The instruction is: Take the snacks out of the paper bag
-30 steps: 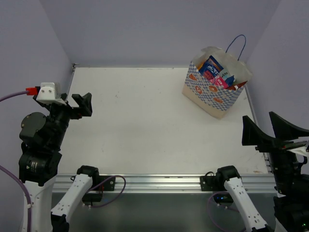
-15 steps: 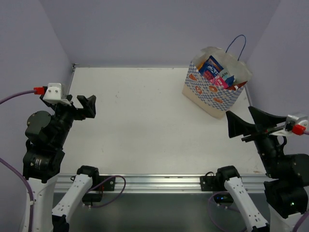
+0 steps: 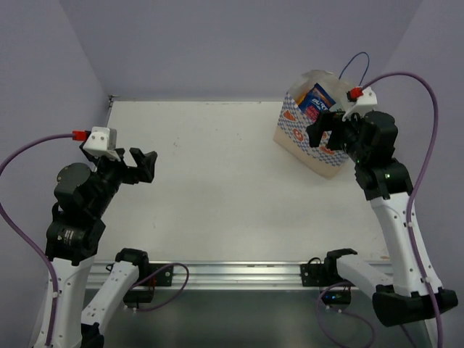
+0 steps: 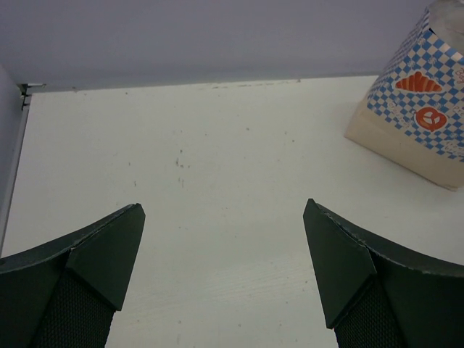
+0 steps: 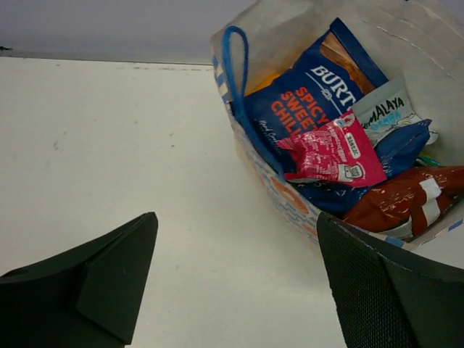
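Note:
The paper bag (image 3: 293,133) stands open at the table's far right. It also shows in the left wrist view (image 4: 420,109). In the right wrist view its mouth (image 5: 239,156) shows several snacks: a blue packet (image 5: 304,94), a pink packet (image 5: 333,152), a blue-white packet (image 5: 388,109) and a red-silver packet (image 5: 406,203). The blue packet's top shows from above (image 3: 315,100). My right gripper (image 3: 328,138) is open and empty, hovering at the bag's near-left rim (image 5: 235,225). My left gripper (image 3: 143,165) is open and empty above the table's left side (image 4: 222,206), far from the bag.
A blue cord handle (image 5: 238,72) hangs over the bag's rim, and another stands up at the back (image 3: 355,65). Purple walls close in the white table (image 3: 210,181) on three sides. A metal rail (image 3: 239,272) runs along the near edge.
My right arm has swung from the near right edge down and over to the bag, jaws still open. My left gripper has drifted a little right and nearer.

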Robot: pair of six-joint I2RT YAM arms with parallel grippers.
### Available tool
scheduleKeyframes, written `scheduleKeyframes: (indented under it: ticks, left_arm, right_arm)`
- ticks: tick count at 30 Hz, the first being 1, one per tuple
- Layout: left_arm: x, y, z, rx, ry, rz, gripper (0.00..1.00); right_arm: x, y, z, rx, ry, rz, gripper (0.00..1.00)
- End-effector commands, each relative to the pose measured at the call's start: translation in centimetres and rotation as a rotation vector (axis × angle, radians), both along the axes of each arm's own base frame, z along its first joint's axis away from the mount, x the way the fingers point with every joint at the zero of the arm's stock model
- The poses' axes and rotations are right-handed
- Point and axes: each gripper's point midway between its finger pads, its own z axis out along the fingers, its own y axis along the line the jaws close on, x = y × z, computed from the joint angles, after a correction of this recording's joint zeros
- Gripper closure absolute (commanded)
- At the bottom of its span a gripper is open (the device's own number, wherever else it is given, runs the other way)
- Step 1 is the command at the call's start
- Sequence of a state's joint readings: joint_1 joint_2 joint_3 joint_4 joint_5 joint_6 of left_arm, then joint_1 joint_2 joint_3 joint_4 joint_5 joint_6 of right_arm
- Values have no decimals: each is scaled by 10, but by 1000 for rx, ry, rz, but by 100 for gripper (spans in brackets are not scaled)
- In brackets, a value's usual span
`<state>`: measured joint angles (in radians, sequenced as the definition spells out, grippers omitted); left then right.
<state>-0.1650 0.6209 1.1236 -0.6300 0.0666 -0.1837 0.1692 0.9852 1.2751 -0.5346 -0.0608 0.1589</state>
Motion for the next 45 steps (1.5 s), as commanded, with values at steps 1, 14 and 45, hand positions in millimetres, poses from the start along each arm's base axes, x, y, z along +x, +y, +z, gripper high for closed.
scheduleKeyframes:
  ticks: [1,14,45]
  left_arm:
    - [1,-11,9,-32,-39,-53,0]
    - [6,-17,8,-19,-22,-79,0]
    - [4,-16,7,-9,-9,-76,0]
  right_arm:
    - [31,-17,17,-103,-75,37,7]
    - [71,2,-36,-173,13,269,23]
    - [61,59,-49,-215,30,410,100]
